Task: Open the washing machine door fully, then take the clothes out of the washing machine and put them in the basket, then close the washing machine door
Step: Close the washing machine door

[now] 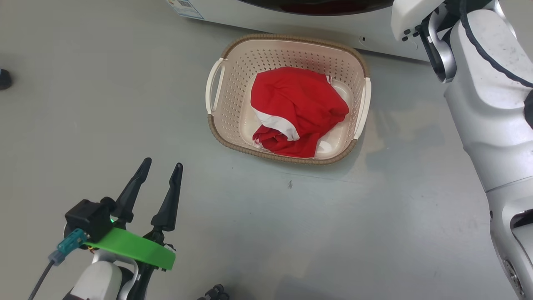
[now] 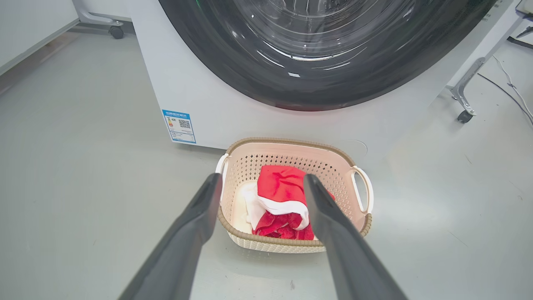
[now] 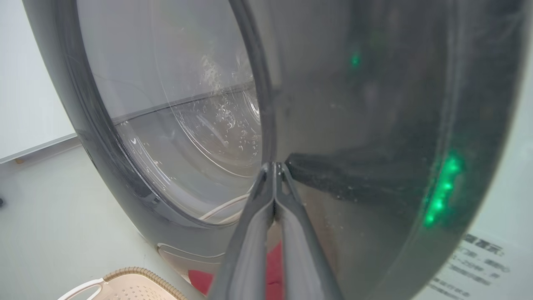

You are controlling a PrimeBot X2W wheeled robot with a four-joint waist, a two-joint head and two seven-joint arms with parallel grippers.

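Note:
The cream basket [image 1: 233,146] stands on the grey floor just in front of the white washing machine [image 1: 291,21], and the red clothes [image 1: 295,104] with white trim lie bunched inside it. My left gripper [image 1: 163,163] hovers open and empty at the lower left, well short of the basket. In the left wrist view it [image 2: 262,177] points at the basket [image 2: 287,142] and clothes [image 2: 279,187]; behind them the washing machine door [image 2: 316,50] lies against the machine's front [image 2: 187,83]. My right gripper [image 3: 275,164] is shut, its tips at the door's glossy black rim [image 3: 354,125].
My right arm [image 1: 487,104] reaches up along the right side toward the machine. A small dark object [image 1: 5,79] sits at the far left edge. Wheeled frame legs [image 2: 464,112] and cables [image 2: 512,87] flank the machine. A blue label [image 2: 179,126] marks its lower left corner.

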